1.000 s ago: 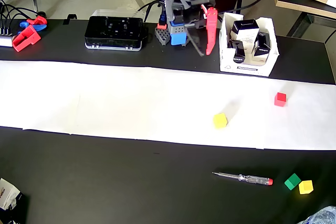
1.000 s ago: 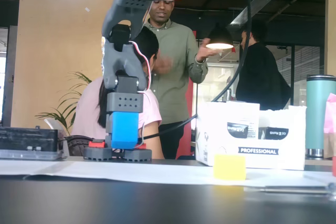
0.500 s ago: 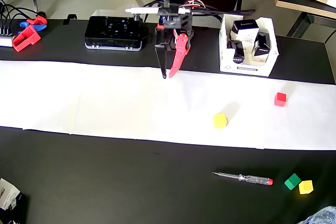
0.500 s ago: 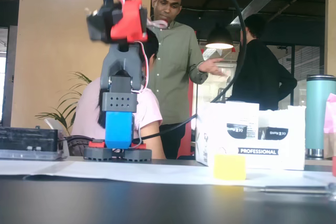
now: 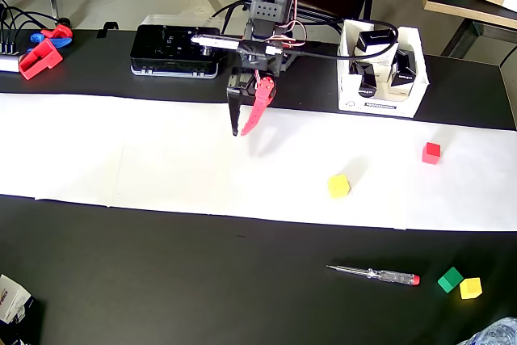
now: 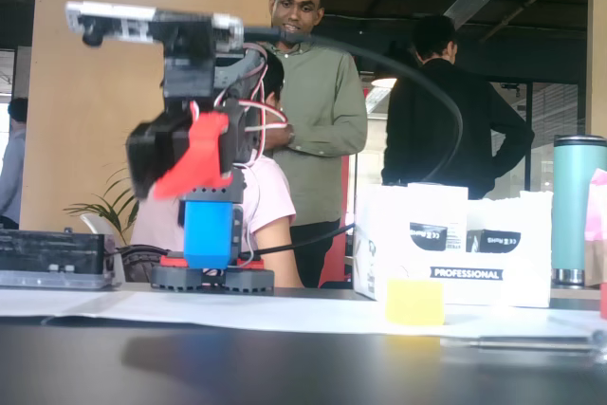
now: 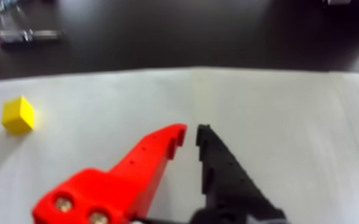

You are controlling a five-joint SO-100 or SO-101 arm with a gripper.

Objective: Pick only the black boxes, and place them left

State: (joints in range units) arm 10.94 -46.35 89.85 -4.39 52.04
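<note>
- A black table (image 5: 242, 280) seen from above, with a wide strip of white paper (image 5: 121, 159) running across it from left to right.
- The robot arm reaches forward from the far edge of the table; its claw (image 5: 240, 132), one finger red and one black, hangs over the paper and holds nothing.
- In the wrist view the claw (image 7: 191, 134) has its two fingertips nearly together, with only a thin gap between them, above bare paper.
- The black boxes (image 5: 378, 46) stand packed in a white open carton (image 5: 380, 107) at the far right of the table, well apart from the claw.
- In the fixed view the carton (image 6: 446, 244) sits to the right of the arm's base.
- A yellow cube (image 5: 339, 186) lies on the paper, right of the claw; a red cube (image 5: 431, 153) lies farther right.
- A screwdriver (image 5: 373, 274) lies on the near table, with a green cube (image 5: 450, 279) beside it.
- A flat black device (image 5: 176, 50) sits at the far edge, left of the arm.
</note>
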